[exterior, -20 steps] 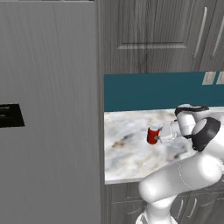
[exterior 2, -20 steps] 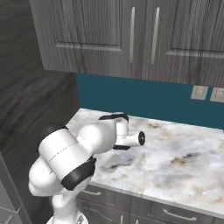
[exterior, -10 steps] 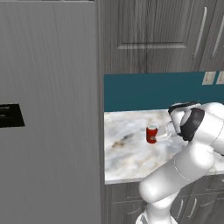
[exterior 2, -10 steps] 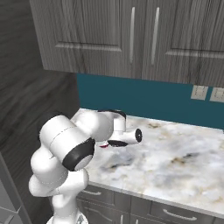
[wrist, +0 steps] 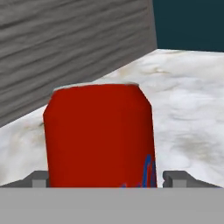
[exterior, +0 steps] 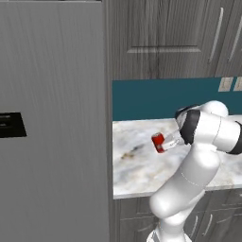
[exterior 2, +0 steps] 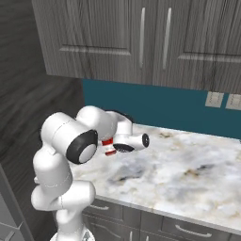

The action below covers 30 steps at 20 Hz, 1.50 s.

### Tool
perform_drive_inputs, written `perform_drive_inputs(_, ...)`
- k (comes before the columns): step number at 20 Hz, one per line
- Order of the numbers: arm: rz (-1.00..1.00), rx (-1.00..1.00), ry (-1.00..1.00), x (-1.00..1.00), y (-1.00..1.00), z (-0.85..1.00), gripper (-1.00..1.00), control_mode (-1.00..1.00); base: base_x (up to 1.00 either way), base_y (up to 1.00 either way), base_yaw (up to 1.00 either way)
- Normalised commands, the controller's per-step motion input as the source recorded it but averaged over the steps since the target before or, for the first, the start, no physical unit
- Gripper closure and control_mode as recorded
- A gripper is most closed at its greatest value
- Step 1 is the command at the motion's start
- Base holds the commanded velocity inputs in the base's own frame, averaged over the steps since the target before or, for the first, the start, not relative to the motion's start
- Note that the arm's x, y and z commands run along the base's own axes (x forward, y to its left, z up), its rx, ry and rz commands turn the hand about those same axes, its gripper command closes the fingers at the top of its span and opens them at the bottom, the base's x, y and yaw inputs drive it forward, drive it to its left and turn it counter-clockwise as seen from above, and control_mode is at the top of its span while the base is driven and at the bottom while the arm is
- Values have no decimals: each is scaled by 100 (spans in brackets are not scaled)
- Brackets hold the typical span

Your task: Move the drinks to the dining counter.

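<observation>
sideways, gripper around red soda can (off marble)

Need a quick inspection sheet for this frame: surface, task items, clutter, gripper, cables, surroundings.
Surface: marble counter with grey-brown veins, teal backsplash behind it.
Job's things: red soda can, lifted off the counter and tilted in the left base view; bottle: nothing seen.
Clutter: nothing seen.
Gripper: gripper shut on the can; fingertips flank its base in the hand view.
Cables: nothing seen.
Surroundings: grey fridge panel left of the counter, grey wall cabinets above, wall outlets on the backsplash, drawers below.
</observation>
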Motion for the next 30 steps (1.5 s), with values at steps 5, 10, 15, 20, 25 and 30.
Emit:
perform_drive_inputs(5,0,0,0,12,6,-1,100,-100,0,0,0)
perform_drive_inputs(10,0,0,-14,-17,-3,5,100,-100,0,0,0)
perform_drive_inputs(15,0,0,-28,-64,-8,42,100,-100,0,0,0)
perform_drive_inputs(20,1,0,-31,-78,0,87,100,-100,0,0,0)
perform_drive_inputs(25,7,0,-29,-81,0,100,100,-100,0,0,0)
perform_drive_inputs(30,11,0,-22,-88,0,82,100,-100,0,0,0)
